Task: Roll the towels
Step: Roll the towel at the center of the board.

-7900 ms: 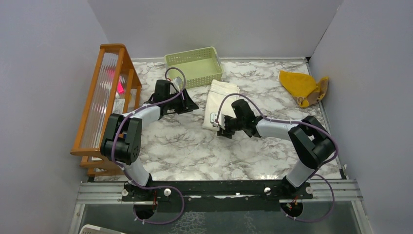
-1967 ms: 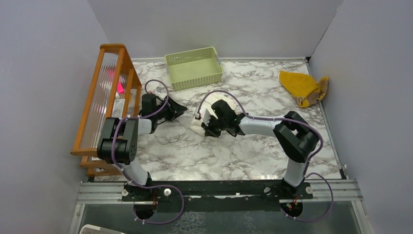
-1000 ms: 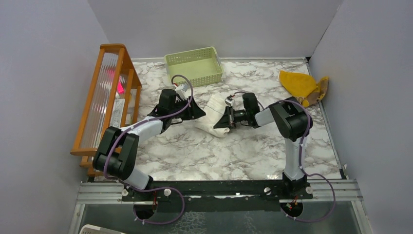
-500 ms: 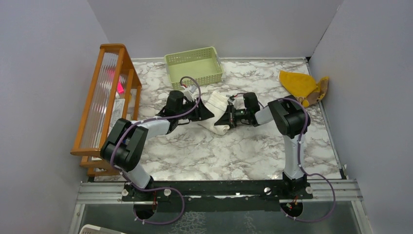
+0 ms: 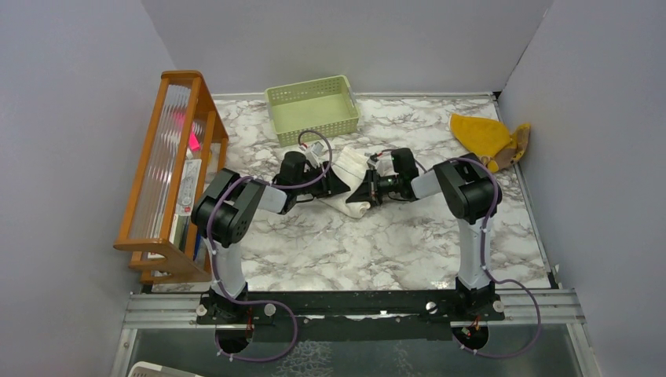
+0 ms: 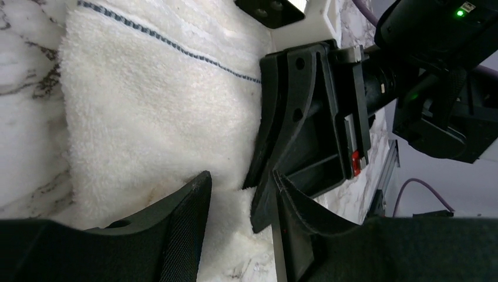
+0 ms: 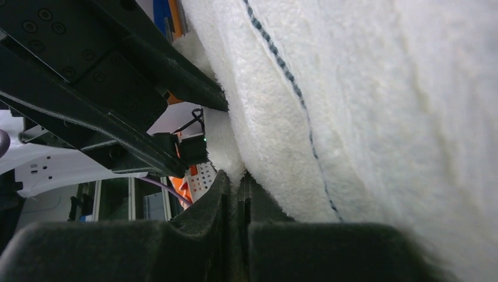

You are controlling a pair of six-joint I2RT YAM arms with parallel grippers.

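Note:
The cream-white towel (image 5: pixel 351 174) lies partly rolled at mid-table, between my two grippers. My right gripper (image 5: pixel 367 191) is at its right side, shut on a thin fold of its edge; in the right wrist view (image 7: pixel 238 179) the towel (image 7: pixel 364 106) fills the right half of the frame. My left gripper (image 5: pixel 338 184) is at its left side, open, with the fingers straddling a bit of towel edge in the left wrist view (image 6: pixel 241 197), where the towel (image 6: pixel 147 111) shows a thin blue stripe. The mustard-yellow towel (image 5: pixel 487 141) lies crumpled at the far right, away from both grippers.
A pale green basket (image 5: pixel 312 108) stands at the back, just behind the grippers. A wooden rack (image 5: pixel 169 169) stands along the left wall. Grey walls close in the table on three sides.
My left gripper has moved right, up to the white towel's left side. My right gripper has closed on the towel, which was dragged and bunched earlier.

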